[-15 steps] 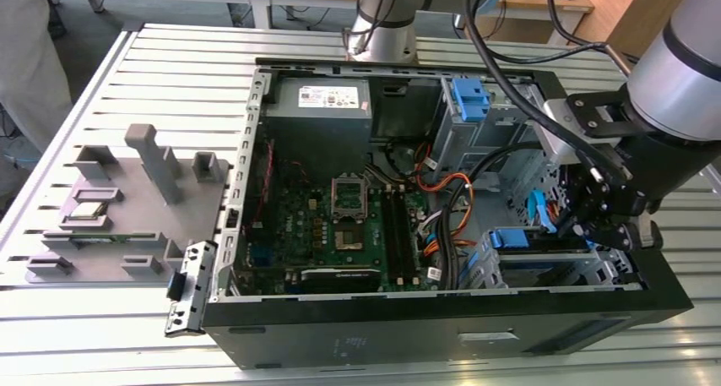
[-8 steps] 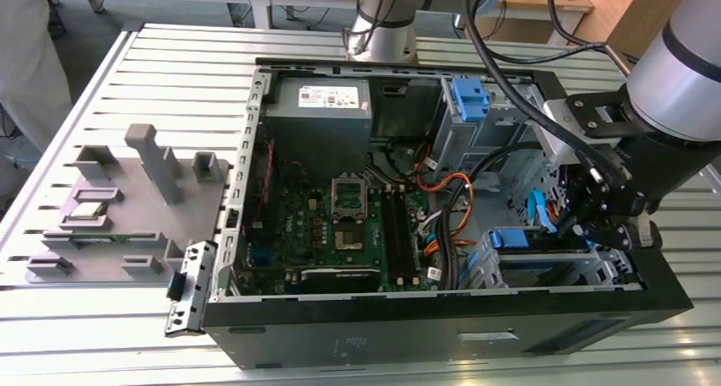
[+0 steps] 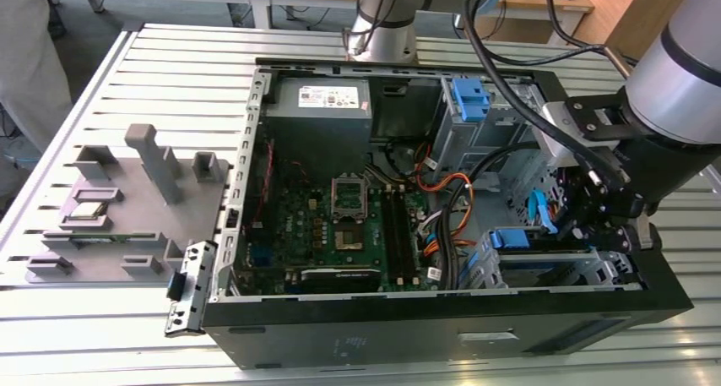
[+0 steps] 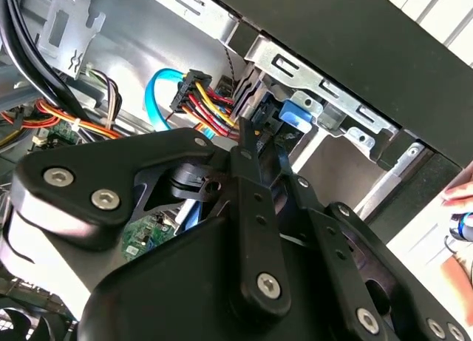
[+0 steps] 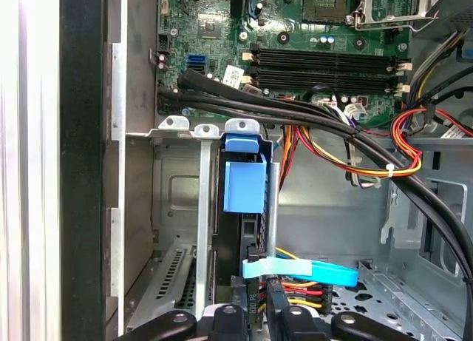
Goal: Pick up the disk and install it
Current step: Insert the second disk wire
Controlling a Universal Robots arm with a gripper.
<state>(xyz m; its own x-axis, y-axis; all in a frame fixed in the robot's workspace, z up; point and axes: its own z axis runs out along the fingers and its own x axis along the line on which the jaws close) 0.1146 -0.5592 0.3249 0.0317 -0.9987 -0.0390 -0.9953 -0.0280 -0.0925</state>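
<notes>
The disk (image 5: pixel 240 230) stands edge-on in a slot of the metal drive bay (image 5: pixel 174 200) at the front corner of the open computer case (image 3: pixel 451 318). Its blue carrier tab (image 5: pixel 244 182) sticks out at the slot's mouth, and it shows in the exterior view as the blue tab (image 3: pixel 509 238) and in the second wrist view as the blue tab (image 4: pixel 295 115). My gripper (image 3: pixel 597 221) hangs inside the case on the exterior view's right, at the disk's connector end. In both wrist views the black fingers (image 4: pixel 247 163) of the gripper (image 5: pixel 255 315) lie close together, part open, apart from the blue tab.
A light blue flat cable (image 5: pixel 299 271) and red-yellow-black wire bundles (image 5: pixel 347 160) crowd the bay. The motherboard (image 3: pixel 338 217), a grey power supply (image 3: pixel 321 107) and a second blue bracket (image 3: pixel 468 99) fill the case. A grey fixture (image 3: pixel 124 200) sits on the slotted table. A hand (image 4: pixel 462 208) shows outside the case.
</notes>
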